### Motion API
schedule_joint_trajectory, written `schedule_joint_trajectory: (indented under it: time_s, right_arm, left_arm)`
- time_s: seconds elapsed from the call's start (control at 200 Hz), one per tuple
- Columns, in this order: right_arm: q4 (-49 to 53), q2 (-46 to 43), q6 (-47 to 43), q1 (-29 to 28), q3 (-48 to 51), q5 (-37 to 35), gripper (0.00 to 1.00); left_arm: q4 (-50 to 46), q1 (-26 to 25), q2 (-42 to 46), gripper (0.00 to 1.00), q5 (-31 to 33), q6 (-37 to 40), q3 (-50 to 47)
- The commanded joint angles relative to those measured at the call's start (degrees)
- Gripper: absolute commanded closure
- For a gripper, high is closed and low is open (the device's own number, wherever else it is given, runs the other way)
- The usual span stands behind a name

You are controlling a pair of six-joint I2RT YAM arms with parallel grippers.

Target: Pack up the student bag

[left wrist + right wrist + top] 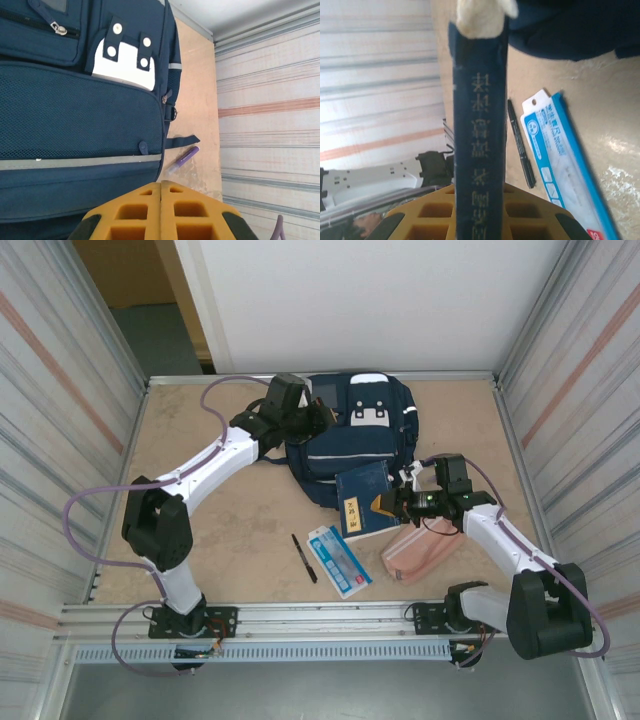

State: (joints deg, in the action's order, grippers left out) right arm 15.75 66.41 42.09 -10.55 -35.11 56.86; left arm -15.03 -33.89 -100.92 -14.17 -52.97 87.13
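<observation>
The right pincer [385, 505] clamps a navy blue hardcover book [362, 502] by one edge, with the large navy blue fabric backpack [350, 440] just ahead.
The left pincer [161, 200] is pinched shut beside the backpack, so no opening is held wide. The book may jam on the fabric and twist loose.

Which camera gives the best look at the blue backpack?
Top external: the whole student bag is visible. Left wrist shows its front pockets close up; right wrist catches a dark blue edge.
</observation>
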Motion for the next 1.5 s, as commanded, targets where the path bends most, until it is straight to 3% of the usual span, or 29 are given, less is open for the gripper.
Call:
schedule_joint_trajectory:
  time_s: [0.0, 0.045, 0.095, 0.17, 0.236, 0.551, 0.656, 0.847, 1.072, 1.288, 1.498]
  right_arm:
    - [0.53, -1.81, 2.00, 2.03, -2.68, -2.64, 1.00]
    - [4.25, -4.56, 0.88, 3.84, -3.26, -6.25, 1.00]
    - [9.23, -7.81, -1.33, 6.22, -4.21, -11.54, 1.00]
    - [15.02, -12.44, -3.67, 10.13, -5.82, -18.64, 1.00]
    - [17.06, -15.10, -4.27, 13.20, -6.64, -20.73, 1.00]
    - [18.84, -18.47, -4.99, 15.03, -7.31, -20.97, 1.00]
    - [18.51, -19.11, -5.34, 14.94, -6.30, -20.83, 1.00]
    - [19.07, -19.31, -5.44, 14.89, -5.44, -19.91, 1.00]
    - [18.62, -19.74, -4.76, 14.21, -4.91, -20.12, 1.00]
    - [17.39, -16.10, -3.94, 9.23, -4.23, -19.47, 1.00]
    - [16.62, -11.34, -6.91, 1.92, -3.16, -11.97, 1.00]
  left_arm:
    - [-1.24, -1.19, 2.57, 0.90, -1.50, 5.51, -0.52]
    - [-3.39, -1.91, 1.91, 0.63, -0.13, 10.10, 0.31]
    - [-6.60, -2.78, 0.57, 0.50, 2.61, 15.57, 1.47]
    - [-11.46, -4.01, -2.48, 0.46, 6.56, 21.53, 3.47]
    - [-14.22, -4.56, -5.26, 0.43, 9.49, 23.17, 4.42]
    - [-19.06, -2.92, -7.56, 0.36, 19.13, 11.80, -0.29]
    - [-15.27, -1.19, -8.16, 0.36, 15.94, 11.63, -2.86]
    - [-10.62, 1.52, -13.23, 0.38, 11.12, 12.65, -2.84]
    - [0.59, 1.97, -15.23, 0.55, -2.77, 15.86, -4.11]
    - [2.31, 2.51, -11.03, 0.99, -2.96, 17.99, -6.13]
    - [3.13, 2.78, -0.48, 1.00, 1.57, 15.04, -8.10]
